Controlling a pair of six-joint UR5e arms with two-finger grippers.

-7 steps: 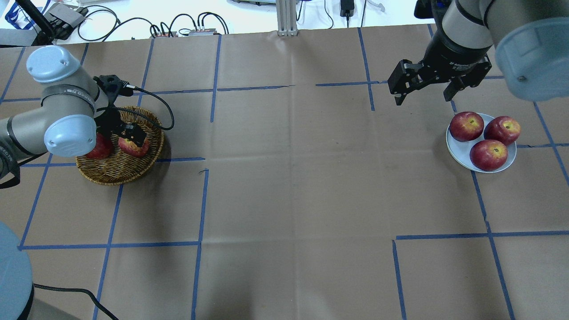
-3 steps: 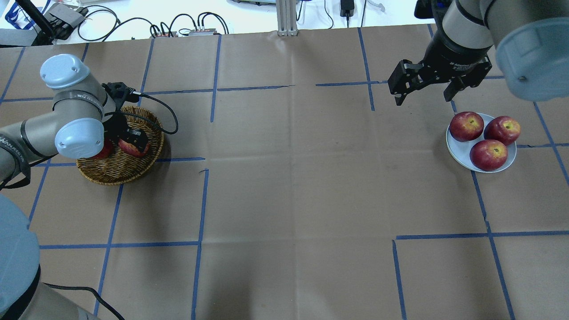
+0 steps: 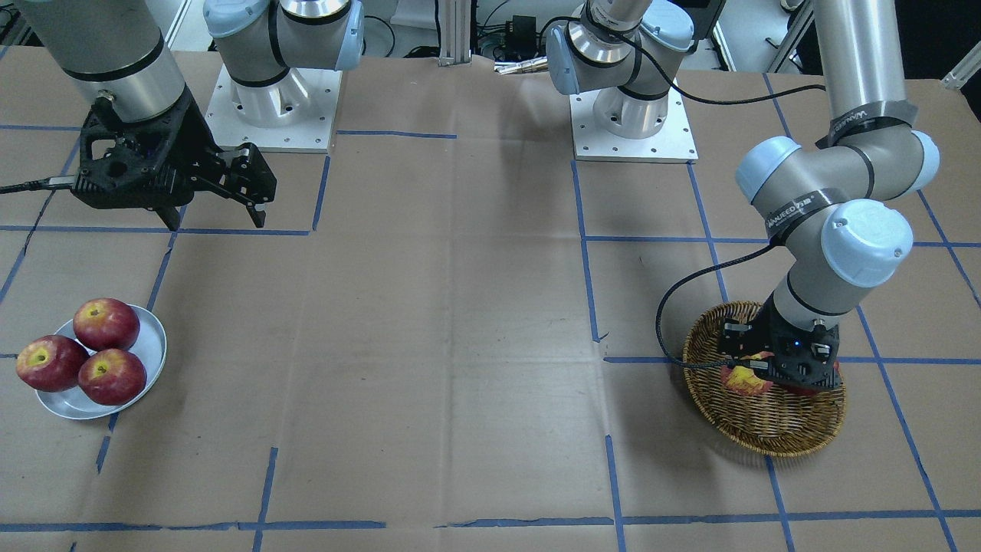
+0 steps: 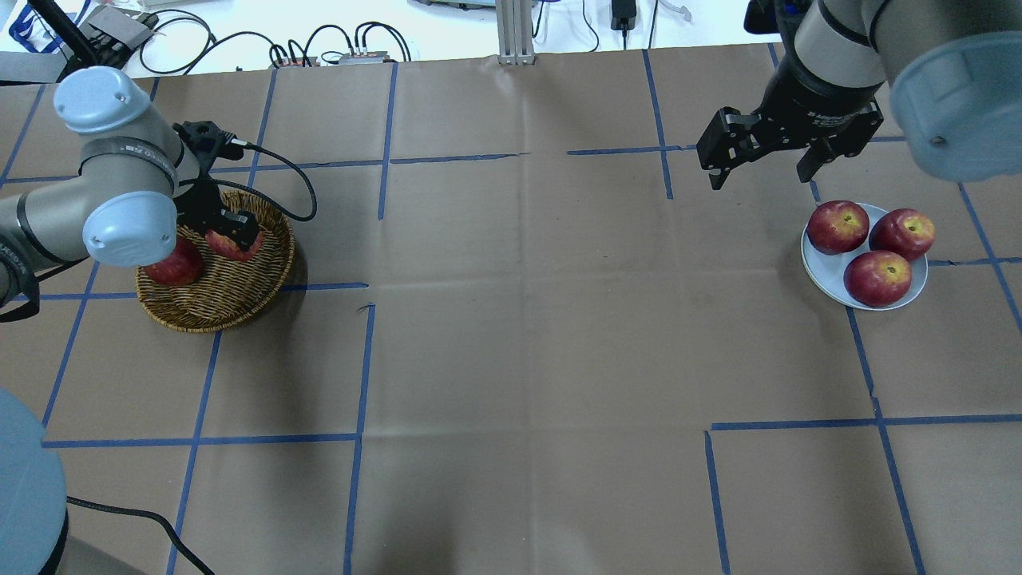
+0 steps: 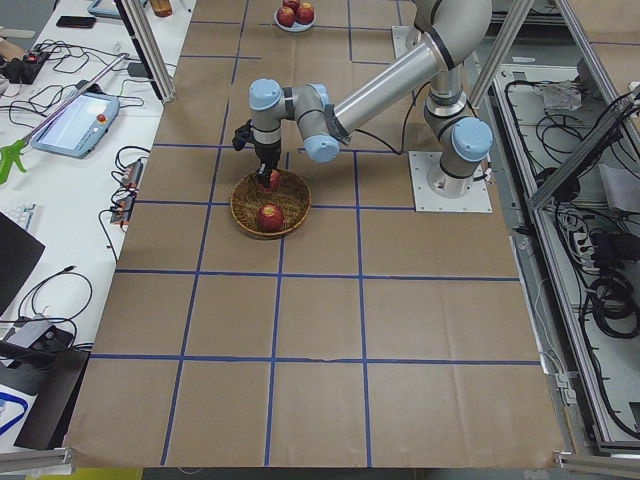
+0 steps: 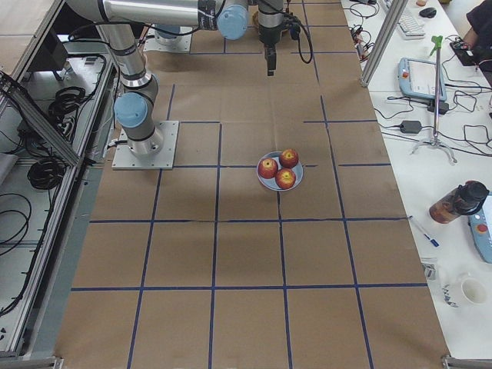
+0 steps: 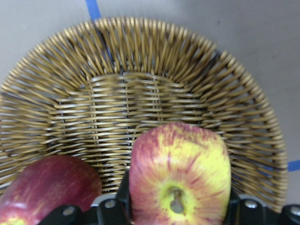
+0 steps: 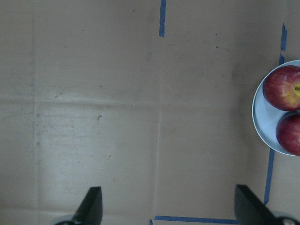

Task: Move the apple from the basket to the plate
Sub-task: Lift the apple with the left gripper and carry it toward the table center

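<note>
My left gripper is shut on the yellow-streaked apple and holds it over the far part of the wicker basket. The apple also shows in the front view, mostly hidden under the gripper. A dark red apple lies in the basket beside it. The silvery-white plate at the right holds three red apples. My right gripper is open and empty, hanging above the table just behind and left of the plate.
The table is covered in brown paper with a blue tape grid. The left arm's cable loops over the basket's far rim. Cables and boxes lie beyond the table's far edge. The arm bases stand at the robot's side.
My left gripper has moved with the streaked apple toward the basket's far side, and the left elbow has swung. The dark red apple shows more. The right arm has not moved.
</note>
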